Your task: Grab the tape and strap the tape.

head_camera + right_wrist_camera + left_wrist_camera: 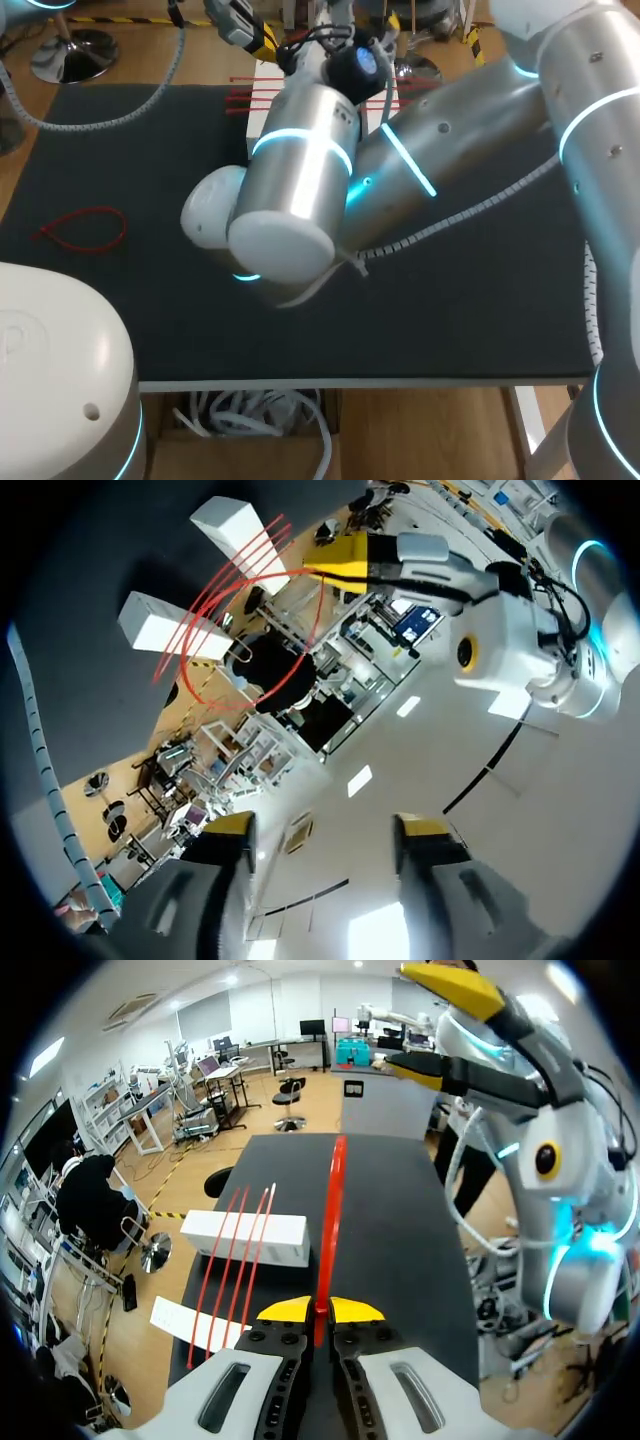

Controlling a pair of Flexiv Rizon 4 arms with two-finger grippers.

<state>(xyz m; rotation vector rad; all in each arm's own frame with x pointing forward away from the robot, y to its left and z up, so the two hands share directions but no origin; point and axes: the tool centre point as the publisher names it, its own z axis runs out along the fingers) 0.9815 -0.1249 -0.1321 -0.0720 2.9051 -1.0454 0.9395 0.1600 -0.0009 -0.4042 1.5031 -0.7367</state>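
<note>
Dark bench [480,320]. Left jaws narrow, clamping a red tape [330,1220] running straight ahead. Right jaws wide, holding nothing. Another looped tape [85,230] lies flat, mid-left of head view.

Counting now: six red ties, it looks like. One looped tie [85,230] at nine o'clock on the mat [450,300], four straight ties [235,1260] at twelve, one held tie [332,1190]. Two white blocks [245,1238], though the arm [300,170] may hide more. Two grippers: left gripper [320,1310], right gripper [328,827].
</note>
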